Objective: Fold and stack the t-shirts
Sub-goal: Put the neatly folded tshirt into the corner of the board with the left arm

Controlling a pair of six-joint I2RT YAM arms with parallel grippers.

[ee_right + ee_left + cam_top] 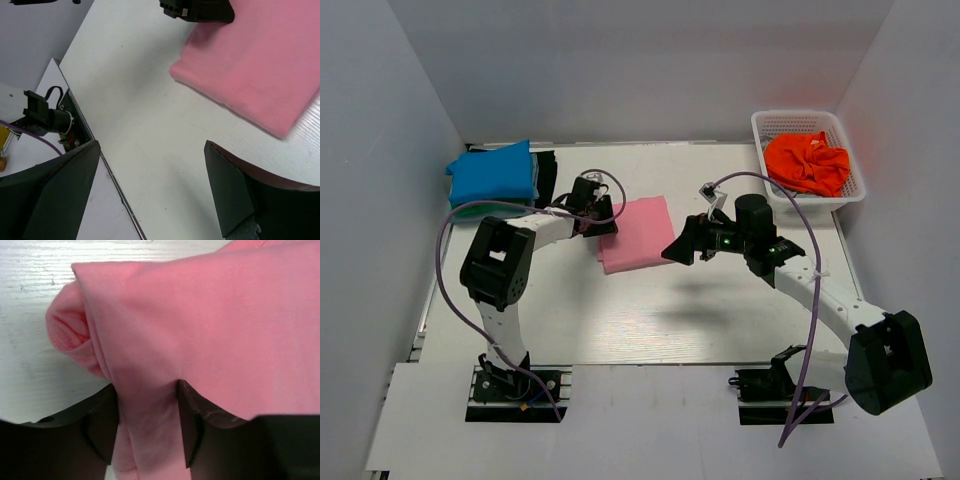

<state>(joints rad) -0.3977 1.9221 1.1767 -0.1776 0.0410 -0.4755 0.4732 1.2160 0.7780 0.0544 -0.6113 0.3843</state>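
Observation:
A folded light pink t-shirt point(635, 233) lies in the middle of the table. My left gripper point(597, 224) is closing on its left edge; in the left wrist view the pink cloth point(200, 325) runs between the two dark fingers point(192, 425). My right gripper point(678, 248) is open and empty, just right of the pink shirt and above the table. The shirt shows at the top right of the right wrist view point(255, 65). A folded bright blue t-shirt point(492, 174) lies on a green one point(470, 211) at the back left. An orange t-shirt point(807, 163) lies crumpled in the basket.
The white lattice basket point(853, 160) stands at the back right. White walls enclose the table on three sides. A dark cloth point(547, 172) lies beside the blue stack. Purple cables loop from both arms.

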